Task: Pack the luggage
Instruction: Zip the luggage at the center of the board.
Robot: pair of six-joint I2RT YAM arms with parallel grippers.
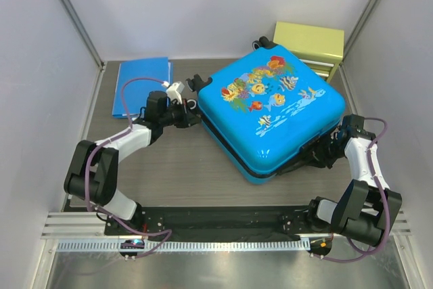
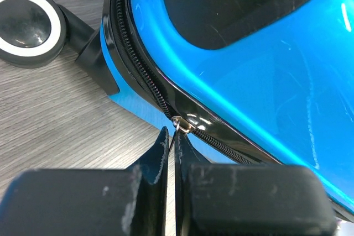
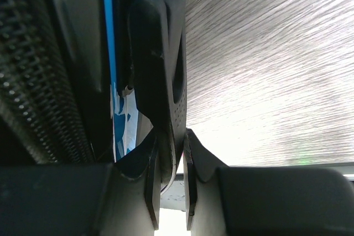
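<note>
Work surface: a table (image 1: 183,167) with a grey wood-grain top, grain running left to right; strong glare whitens the grain in the right wrist view. Enclosure: plain white panels on three sides, namely back wall (image 1: 216,5), left wall (image 1: 34,99) and right wall (image 1: 406,65); grey metal struts (image 1: 71,11) run along the two rear corners. Near edge: an aluminium rail (image 1: 67,225), a black base plate (image 1: 223,220), a white slotted strip (image 1: 223,244), then a brushed metal sheet (image 1: 223,269). Far right corner: a yellow-green drawer box (image 1: 311,42); far left: a flat blue folder (image 1: 135,72). Lighting: even and diffuse; shadows soft.
</note>
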